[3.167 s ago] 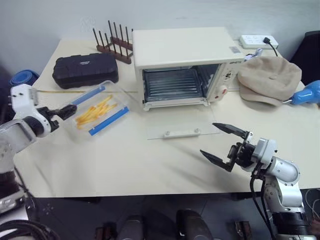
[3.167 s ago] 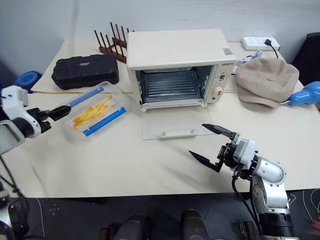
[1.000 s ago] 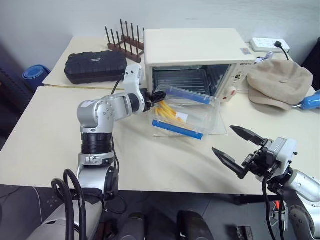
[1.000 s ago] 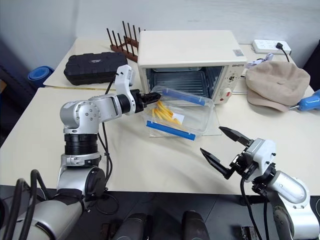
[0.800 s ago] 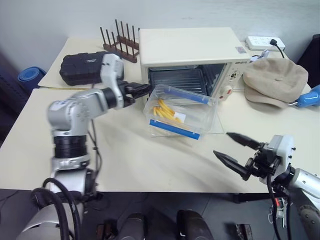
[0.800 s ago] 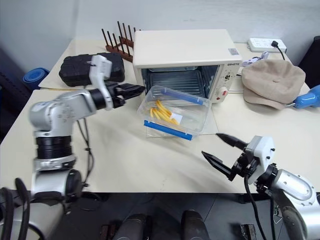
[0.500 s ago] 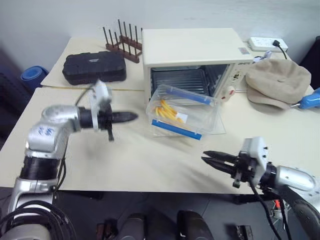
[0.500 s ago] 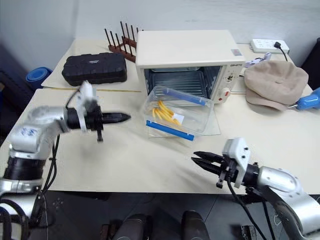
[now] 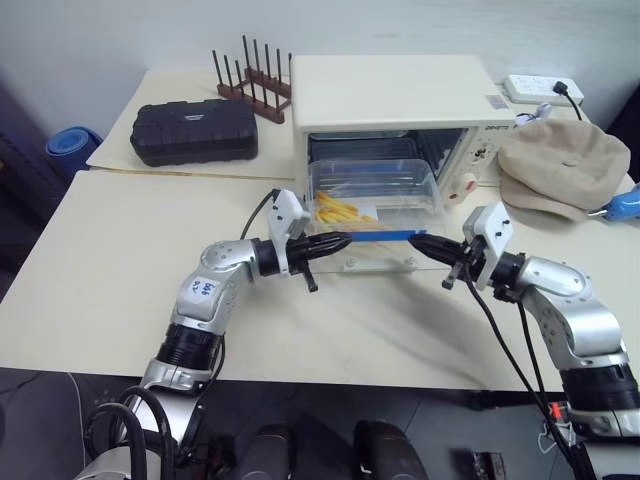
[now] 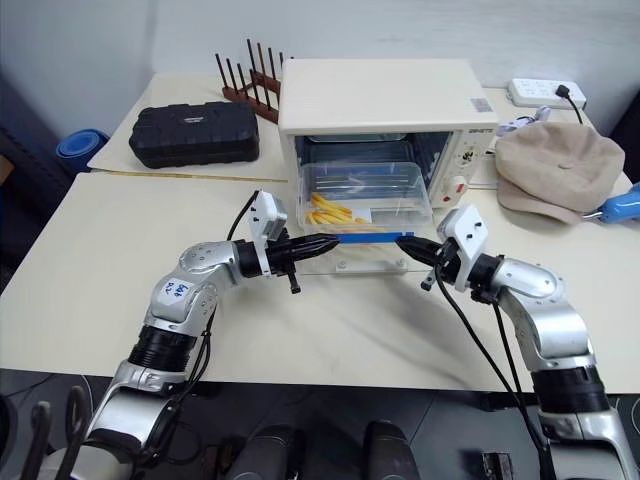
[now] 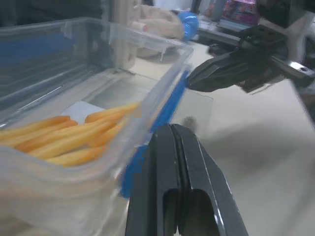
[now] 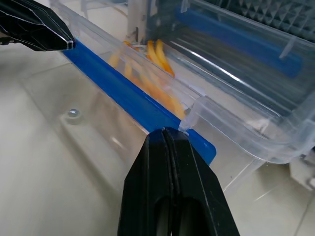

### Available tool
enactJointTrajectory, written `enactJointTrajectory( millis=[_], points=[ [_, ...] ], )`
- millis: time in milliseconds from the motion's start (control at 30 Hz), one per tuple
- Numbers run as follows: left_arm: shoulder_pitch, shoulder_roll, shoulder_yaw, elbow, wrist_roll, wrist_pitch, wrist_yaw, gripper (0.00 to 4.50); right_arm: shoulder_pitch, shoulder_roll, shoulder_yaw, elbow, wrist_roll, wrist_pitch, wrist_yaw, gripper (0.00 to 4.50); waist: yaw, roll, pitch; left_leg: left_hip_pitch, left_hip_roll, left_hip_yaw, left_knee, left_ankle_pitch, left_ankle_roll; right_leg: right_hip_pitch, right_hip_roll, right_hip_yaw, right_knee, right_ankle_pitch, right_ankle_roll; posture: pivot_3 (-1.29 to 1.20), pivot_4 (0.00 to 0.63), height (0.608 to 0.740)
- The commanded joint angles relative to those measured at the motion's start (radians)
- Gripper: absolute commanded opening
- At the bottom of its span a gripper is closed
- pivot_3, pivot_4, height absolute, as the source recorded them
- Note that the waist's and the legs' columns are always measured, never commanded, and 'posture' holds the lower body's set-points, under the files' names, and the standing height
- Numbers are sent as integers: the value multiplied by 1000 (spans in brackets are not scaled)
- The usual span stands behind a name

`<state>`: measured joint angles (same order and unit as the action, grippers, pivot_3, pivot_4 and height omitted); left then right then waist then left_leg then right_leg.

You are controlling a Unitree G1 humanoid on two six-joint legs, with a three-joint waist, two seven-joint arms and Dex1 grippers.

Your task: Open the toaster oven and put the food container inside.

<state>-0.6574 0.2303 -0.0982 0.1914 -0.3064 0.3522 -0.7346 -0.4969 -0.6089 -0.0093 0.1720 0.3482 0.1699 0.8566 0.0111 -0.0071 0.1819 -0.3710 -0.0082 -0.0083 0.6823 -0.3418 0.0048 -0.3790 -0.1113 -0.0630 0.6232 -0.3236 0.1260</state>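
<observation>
The cream toaster oven (image 9: 390, 90) stands at the back of the table with its glass door (image 9: 385, 264) folded down flat. The clear food container (image 9: 375, 188), with yellow-orange sticks inside, sits on the door at the oven's mouth, its far end inside the opening. My left gripper (image 9: 345, 240) is shut, its tip at the left end of the container's near blue clip (image 12: 123, 96). My right gripper (image 9: 415, 242) is shut too, its tip against the clip's right end. Neither gripper holds anything.
A black textured case (image 9: 195, 132) and a wooden peg rack (image 9: 252, 75) lie left of the oven. A beige cap (image 9: 565, 165), a white power strip (image 9: 540, 88) and a blue object (image 9: 625, 203) are on the right. Bare tabletop spreads in front.
Both grippers closed and swung in to the container's near side. The container went from lying askew on the door to square at the oven's mouth, farther in.
</observation>
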Motion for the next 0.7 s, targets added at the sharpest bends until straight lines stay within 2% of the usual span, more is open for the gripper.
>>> enactJointTrajectory(
  millis=[33, 267, 433, 500, 600, 633, 700],
  points=[
    [-30, -27, 31, 54, 36, -65, 79, 0, -72, 31, -11, 109, -44, -97, -5, 14, -5, 0, 0, 0, 0, 0, 0, 0, 0, 0, 0, 0, 0, 0, 0, 0, 150, 740],
    [-142, -108, 79, 271, 82, -222, 201, 0, -278, 138, -28, 449, -135, -296, -92, 14, -13, 0, 0, -1, 0, -1, 0, 0, -1, -1, 0, -2, 0, 0, 0, 0, 150, 740],
    [-186, -135, 102, 382, 94, -307, 229, 0, -338, 177, -49, 565, -144, -386, -120, 14, -14, 0, 0, -1, 0, -2, -1, 0, -1, -1, -1, -3, 0, 0, 0, 0, 150, 740],
    [-174, -128, 107, 374, 84, -302, 214, 0, -321, 170, -52, 550, -134, -388, -92, 14, -14, 0, 0, -1, 0, -3, -1, 0, -1, -1, -1, -4, 1, 0, 0, 0, 150, 740],
    [-119, -77, 123, 271, 37, -233, 145, 0, -247, 135, -72, 422, -65, -316, 8, 14, -16, 0, 0, -2, -1, -3, -1, 0, -1, -1, -1, -4, 1, 0, 0, 0, 150, 740],
    [-86, -41, 127, 205, 12, -200, 99, 366, -206, 109, -85, 352, -34, -283, 47, 0, -16, 0, 0, -2, -1, -3, -1, 0, -1, -2, -1, -4, 1, 0, 0, 0, 150, 740],
    [16, 80, 148, 19, -78, -114, -49, 814, -92, 20, -129, 196, 43, -226, 152, 0, -18, 1, 0, -3, 0, -3, -2, 0, -1, -4, -1, -4, 2, 0, 0, 0, 150, 740]
  ],
)
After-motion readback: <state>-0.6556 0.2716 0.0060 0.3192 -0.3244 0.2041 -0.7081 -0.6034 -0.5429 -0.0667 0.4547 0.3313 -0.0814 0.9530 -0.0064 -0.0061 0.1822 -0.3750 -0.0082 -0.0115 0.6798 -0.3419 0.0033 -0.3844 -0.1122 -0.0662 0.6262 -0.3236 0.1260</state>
